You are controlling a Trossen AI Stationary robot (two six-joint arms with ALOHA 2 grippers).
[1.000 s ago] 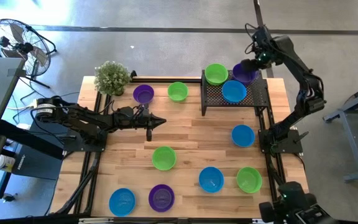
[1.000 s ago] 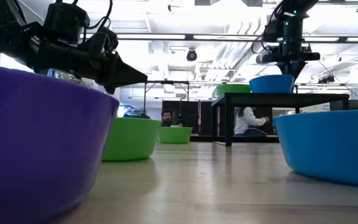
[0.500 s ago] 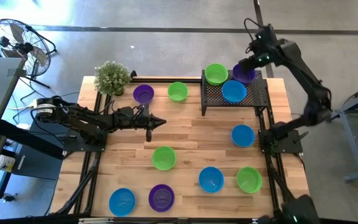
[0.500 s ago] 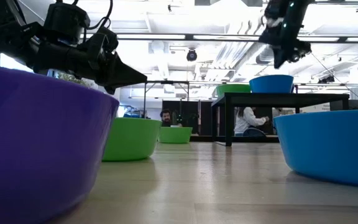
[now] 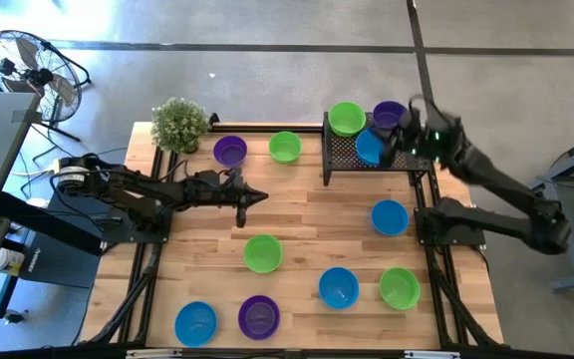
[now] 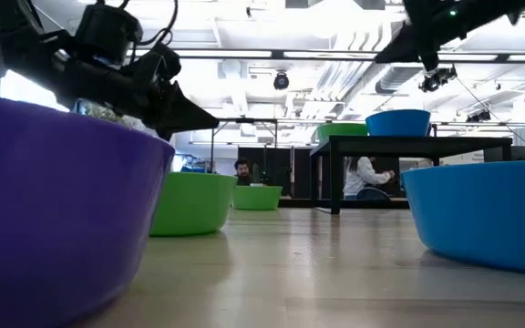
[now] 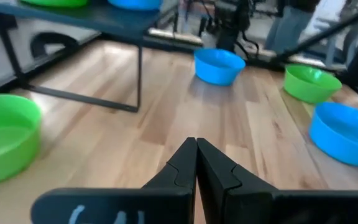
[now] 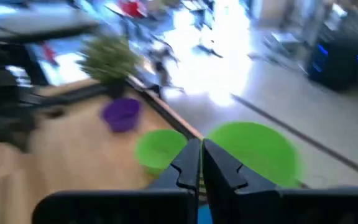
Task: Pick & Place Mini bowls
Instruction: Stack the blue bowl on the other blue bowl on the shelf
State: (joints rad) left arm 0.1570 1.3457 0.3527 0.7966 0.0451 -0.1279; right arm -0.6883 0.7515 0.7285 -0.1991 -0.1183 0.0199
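Mini bowls lie scattered open side up on the wooden table (image 5: 307, 214): purple (image 5: 230, 151) and green (image 5: 285, 147) at the far side, blue (image 5: 389, 216) on the right, and several more along the near edge. On the black mesh rack (image 5: 407, 158) sit a green bowl (image 5: 347, 118), a purple bowl (image 5: 389, 113) and a blue bowl (image 5: 368, 150). My right gripper (image 8: 201, 155) is shut and empty, raised above the rack (image 5: 385, 142). My left gripper (image 5: 259, 196) hovers shut and empty over the table's middle (image 7: 196, 146).
A leafy potted plant (image 5: 178, 124) stands at the table's far left corner. A fan (image 5: 26, 66) stands on the floor beyond the left arm's base. People show in the room behind (image 6: 365, 175). Bare wood lies between my left gripper and the rack.
My right gripper has risen from the purple bowl at the rack's far side and swung toward the table's near edge, tipping from pointing down to nearly level. The purple bowl stays on the rack.
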